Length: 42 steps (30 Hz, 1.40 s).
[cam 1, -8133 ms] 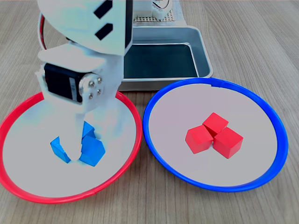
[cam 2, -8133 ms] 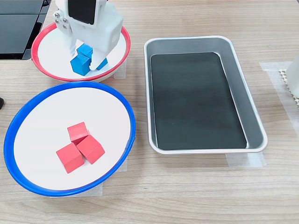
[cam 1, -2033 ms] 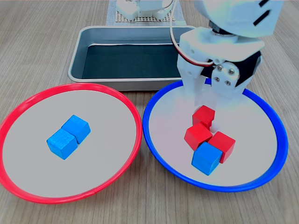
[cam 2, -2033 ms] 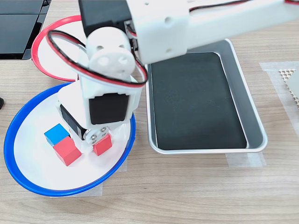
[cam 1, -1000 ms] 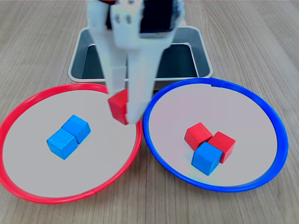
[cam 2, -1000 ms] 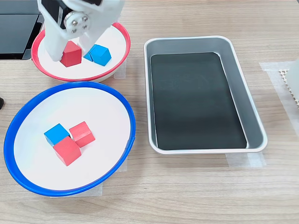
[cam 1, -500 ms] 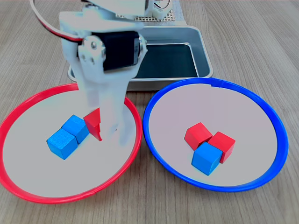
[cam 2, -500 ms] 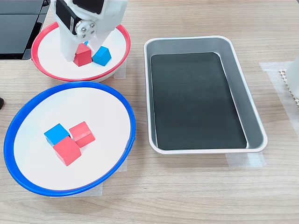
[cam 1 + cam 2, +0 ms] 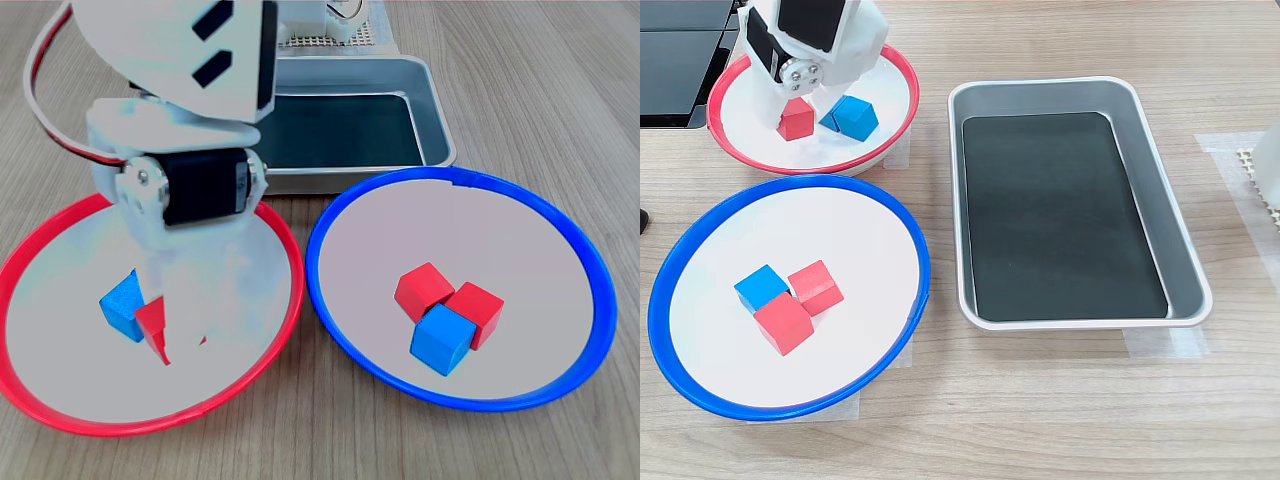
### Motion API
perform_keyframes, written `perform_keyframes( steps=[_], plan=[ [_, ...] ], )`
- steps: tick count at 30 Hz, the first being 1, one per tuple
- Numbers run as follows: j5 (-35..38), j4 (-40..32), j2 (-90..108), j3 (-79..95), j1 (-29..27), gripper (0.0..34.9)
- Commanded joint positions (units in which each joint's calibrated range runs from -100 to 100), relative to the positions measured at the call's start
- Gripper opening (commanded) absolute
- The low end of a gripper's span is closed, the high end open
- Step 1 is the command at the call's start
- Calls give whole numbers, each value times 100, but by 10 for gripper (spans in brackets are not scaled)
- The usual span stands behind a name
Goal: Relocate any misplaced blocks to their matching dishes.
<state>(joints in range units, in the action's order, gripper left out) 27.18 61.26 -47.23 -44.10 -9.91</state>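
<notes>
My gripper [image 9: 172,332] reaches down into the red-rimmed dish [image 9: 262,338], shut on a red block [image 9: 151,326] that is at or just above the dish floor. A blue block [image 9: 119,302] lies right beside it, partly hidden by the arm. In the second exterior view the gripper [image 9: 796,104] holds the red block [image 9: 795,120] in the red-rimmed dish [image 9: 892,135], left of two blue blocks [image 9: 852,117]. The blue-rimmed dish [image 9: 560,250] holds two red blocks [image 9: 424,291] [image 9: 480,308] and one blue block [image 9: 441,340], all touching.
A rectangular grey metal tray [image 9: 439,128] with a dark floor stands behind the dishes, seen at the second exterior view's right as the tray [image 9: 1185,262]. The white arm rises over the red-rimmed dish. A dark object [image 9: 680,55] lies at the second exterior view's top left.
The gripper has carried the red block from the blue-rimmed dish's side into the red-rimmed dish, then down and toward the first exterior view's left, next to the blue blocks.
</notes>
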Motion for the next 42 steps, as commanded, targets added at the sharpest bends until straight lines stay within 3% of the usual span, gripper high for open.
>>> perform_keyframes(
  steps=[1,5,9,16,28,42],
  plan=[
    [107,-46,53,-283,-49,36],
    [171,28,11,-374,-143,111],
    [195,61,-6,-565,-181,140],
    [283,366,412,-537,-152,141],
    [781,1142,1989,1356,-199,132],
    [1074,870,1520,1320,-548,149]
  ],
)
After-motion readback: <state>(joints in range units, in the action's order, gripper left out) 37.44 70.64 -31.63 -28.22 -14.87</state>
